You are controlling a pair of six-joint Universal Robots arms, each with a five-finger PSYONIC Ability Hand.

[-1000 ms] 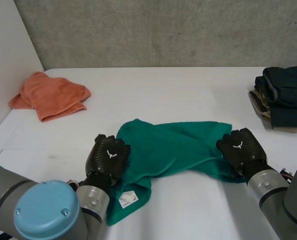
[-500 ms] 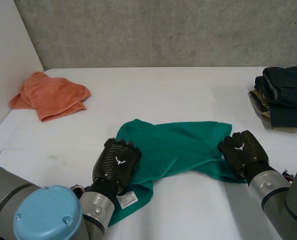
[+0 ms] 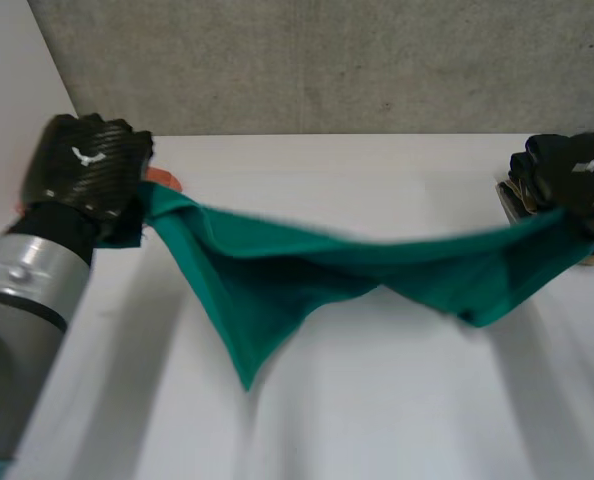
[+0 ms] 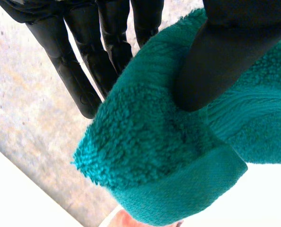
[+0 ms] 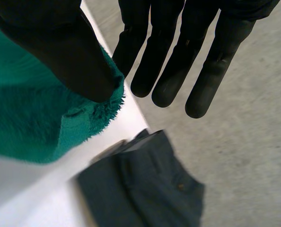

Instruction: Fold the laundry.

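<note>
While the green towel [image 3: 307,265] hangs stretched in the air above the worktop [image 3: 377,410], it is carried by its two ends: the left robot hand [image 3: 85,165] at ten o'clock in the head view and the right robot hand [image 3: 580,178] at two o'clock. In the left wrist view the thumb [image 4: 225,56] presses a hemmed corner of the towel against the straight fingers [image 4: 79,71], so this robot hand is pinching the cloth. In the right wrist view the other thumb likewise bears on a fuzzy edge of the towel, fingers straight behind it, which is again a pinch grip. Between the two the cloth sags, and one loose corner [image 3: 245,375] droops toward six o'clock. Dark folded garments [image 5: 150,189] lie on the worktop beyond the right robot hand, at three o'clock. Step judged in hand: opening the towel out ahead of the first fold. The next move probably calls for laying it flat on the worktop with both pinches kept and even tension. The drooping corner suggests the cloth is partly doubled and may need straightening
</note>
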